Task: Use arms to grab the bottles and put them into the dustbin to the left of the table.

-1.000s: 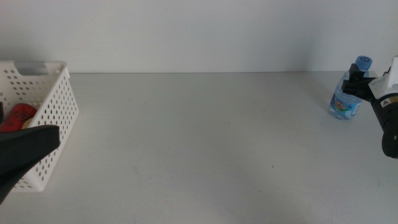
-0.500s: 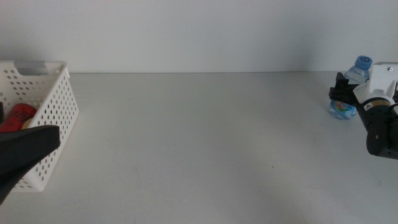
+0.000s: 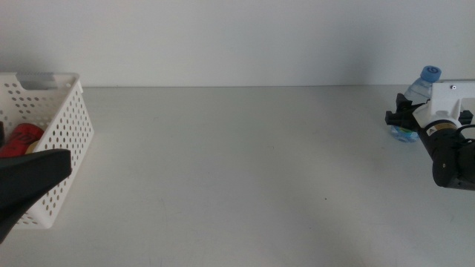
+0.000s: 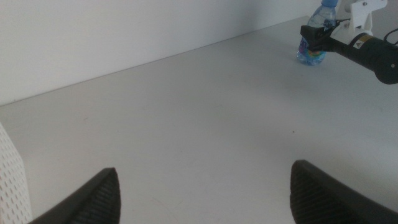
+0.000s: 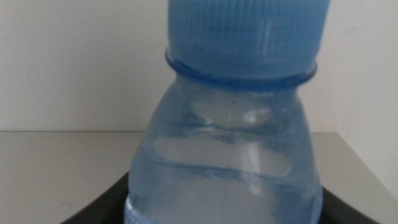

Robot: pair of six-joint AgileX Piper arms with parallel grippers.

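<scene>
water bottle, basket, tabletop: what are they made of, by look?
Water bottle: clear thin plastic, glossy highlights, see-through; ribbed blue plastic cap.
Basket: white moulded plastic, likely rigid; regular punched holes, slot handle.
Tabletop: matte light grey, no grain or glare; maybe laminate, cannot tell.

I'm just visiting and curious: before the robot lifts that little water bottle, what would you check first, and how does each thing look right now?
1. Right gripper around the water bottle: ok, its jaws sit on either side of the body in the right wrist view.
2. Jaws closed firmly on it: cannot tell.
3. Blue cap on: ok.
4. Bottle upright: ok.
5. Table between bottle and dustbin free of obstacles: ok.
6. Room in the dustbin: cannot tell; a red can already lies inside, and the waiting left gripper, jaws open, hides part of it.
</scene>
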